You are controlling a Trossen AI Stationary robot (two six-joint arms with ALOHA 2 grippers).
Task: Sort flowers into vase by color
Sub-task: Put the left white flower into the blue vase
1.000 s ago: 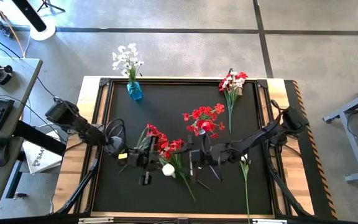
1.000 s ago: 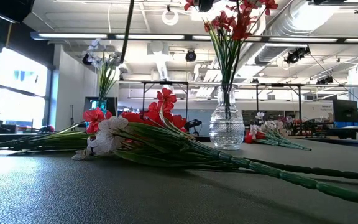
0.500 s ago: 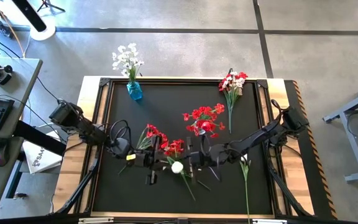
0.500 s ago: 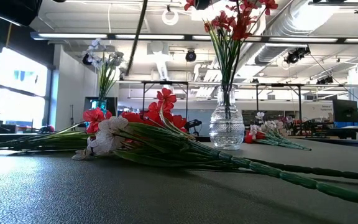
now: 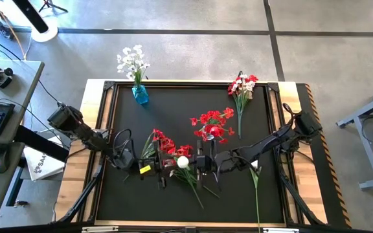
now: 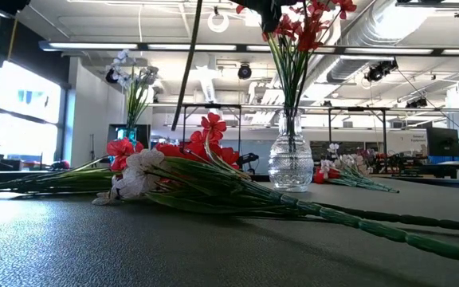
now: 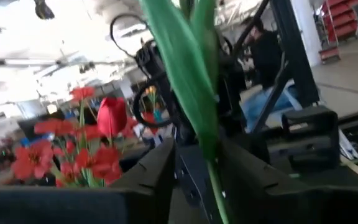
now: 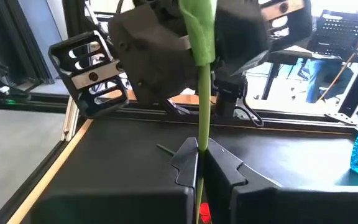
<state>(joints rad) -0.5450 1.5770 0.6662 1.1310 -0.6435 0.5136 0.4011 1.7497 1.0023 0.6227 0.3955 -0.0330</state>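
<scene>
White-blossomed sprig (image 5: 183,162) — nearer right end effector (image 5: 201,166)

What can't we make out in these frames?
- High view: the contact of the left gripper and right gripper with the white flower is too small to read. The vase is hidden under its red flowers.
- Low view: both grippers lie mostly above the top edge; only the stem and part of a gripper hang in.
- Right wrist view: the right gripper is shut on the stem; the blossom is cut off by the edge.
- Left wrist view: a blurred leaf blocks the middle.
</scene>
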